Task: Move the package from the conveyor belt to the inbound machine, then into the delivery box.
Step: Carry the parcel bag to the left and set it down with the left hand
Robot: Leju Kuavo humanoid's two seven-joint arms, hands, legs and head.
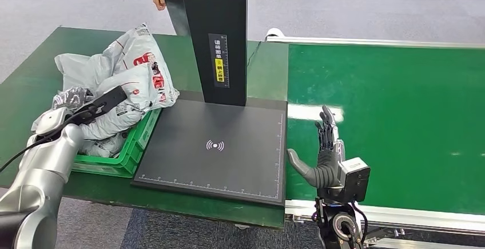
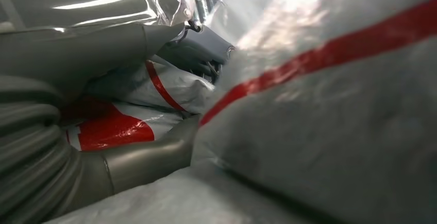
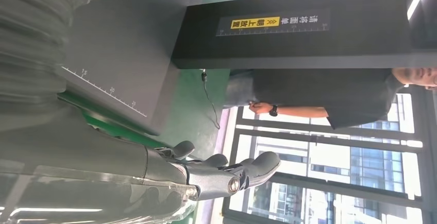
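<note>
The package [image 1: 128, 71] is seen in the green delivery box [image 1: 134, 146], left hand [image 1: 106, 101] buried among bags — its grip cannot be judged. Right hand [image 1: 323, 151] is held open, empty, over the conveyor belt [image 1: 400, 117].

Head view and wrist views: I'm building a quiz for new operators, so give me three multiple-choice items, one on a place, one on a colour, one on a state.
1. Where do the grey packages lie?
A. in the crate
B. on the scanner plate
C. on the belt

2. What colour is the crate?
A. blue
B. green
C. yellow

3. How is the right hand?
A. holding a package
B. pressing on the plate
C. open, holding nothing

Key: 1 A, the packages are heaped in the crate beside the black scanner plate. 2 B, its rim is green. 3 C, its fingers are spread over the conveyor belt.
</note>
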